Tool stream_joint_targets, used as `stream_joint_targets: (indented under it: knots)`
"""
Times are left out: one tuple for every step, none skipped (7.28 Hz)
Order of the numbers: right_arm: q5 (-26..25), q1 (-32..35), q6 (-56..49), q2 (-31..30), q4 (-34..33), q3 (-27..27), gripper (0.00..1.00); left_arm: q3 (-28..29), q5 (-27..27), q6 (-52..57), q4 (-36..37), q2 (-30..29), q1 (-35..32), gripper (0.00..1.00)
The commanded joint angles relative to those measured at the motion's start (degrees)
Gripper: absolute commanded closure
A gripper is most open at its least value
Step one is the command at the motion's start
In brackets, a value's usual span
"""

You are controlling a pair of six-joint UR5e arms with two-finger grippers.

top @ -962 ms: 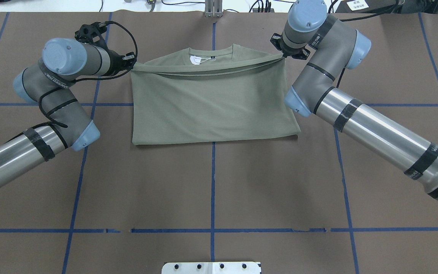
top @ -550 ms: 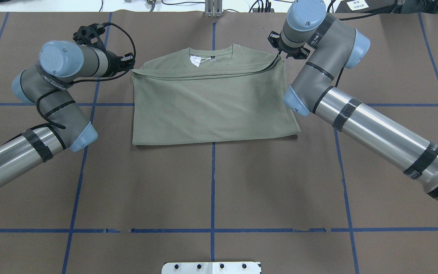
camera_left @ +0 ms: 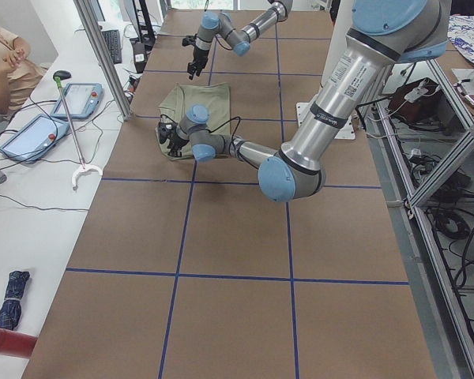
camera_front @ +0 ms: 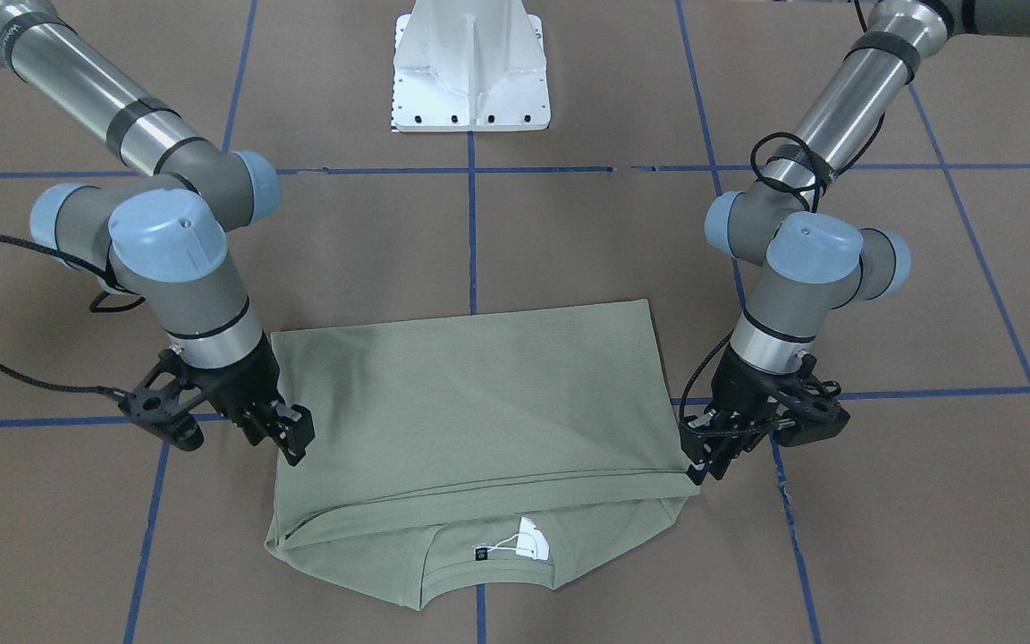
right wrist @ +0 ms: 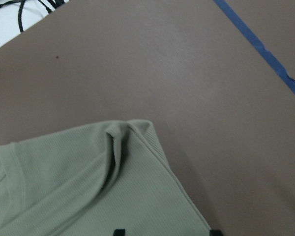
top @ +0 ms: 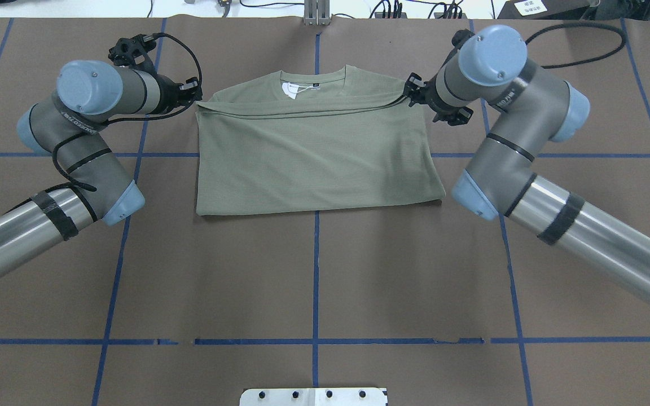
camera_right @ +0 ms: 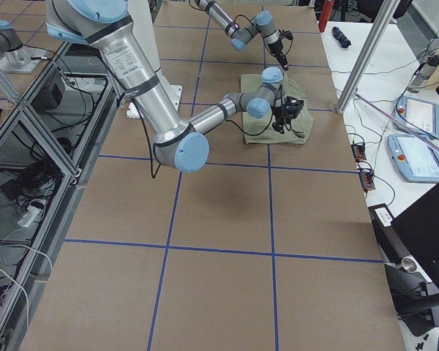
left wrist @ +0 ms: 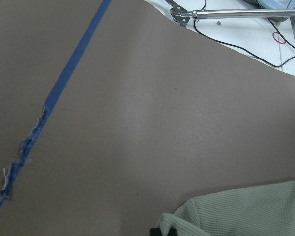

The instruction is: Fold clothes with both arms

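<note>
Shirt point(top: 313, 158), 10 o'clock corner of the upper folded layer (clock read in the overhead view, 12 = far from the robot): between the left claw's parted fingers. Its fingers are part open at the doubled edge. In the left wrist view, ribbed cloth bunches round a black fingertip.

2 o'clock corner: the right claw point(camera_front: 293, 444) stands wide. In its wrist view the two fingertips sit well apart, and the cloth lies slack on the table point(top: 313, 282) between them, with a small pucker at the corner. Contact with the cloth: cannot tell.

The upper layer's edge runs nearly straight between the two claws. Past it, at 12 o'clock, the collar lies uncovered with the dark neck label point(camera_front: 479, 554) and the white hang tag point(camera_front: 533, 543). The fold crease is at 6 o'clock.

The shirt lies flat in the 12 o'clock half of the table, astride the centre blue tape line point(top: 315, 270).

The left arm point(top: 48, 220) comes in from 8 o'clock and the right arm point(top: 584, 231) from 4 o'clock, both bent at the elbow. The white base mount point(camera_front: 470, 63) is at the 6 o'clock edge.
</note>
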Motion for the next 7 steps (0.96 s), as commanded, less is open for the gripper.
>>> stream_joint_targets:
  knots:
    - [0.2,-3.2,7.1,-11.8,0.3,12.4,0.27,-0.1,0.0,0.1,-1.2,0.1,-0.1,0.61]
    - [0.3,-4.7,11.1,-14.7,0.4,13.8,0.27,-0.1,-0.1,0.2,-1.3,0.1,-0.1,0.61]
    - [-1.1,-7.5,15.1,-15.1,0.4,14.1,0.27,-0.1,0.0,0.2,-1.3,0.2,0.0,0.61]
    - [-3.1,-9.1,17.5,-14.5,0.4,14.3,0.27,-0.3,0.0,0.2,-1.1,0.3,-0.1,0.61]
    - [-3.2,-9.7,17.6,-14.4,0.3,14.0,0.27,-0.3,0.0,0.3,-1.1,0.3,-0.1,0.61]
    - [-3.3,-9.8,17.6,-14.5,0.3,13.7,0.3,-0.3,0.0,0.3,-1.1,0.4,-0.1,0.61]
    - [-3.7,-10.0,17.6,-14.4,0.3,13.4,0.34,-0.3,0.1,0.3,-1.0,0.7,-0.1,0.61]
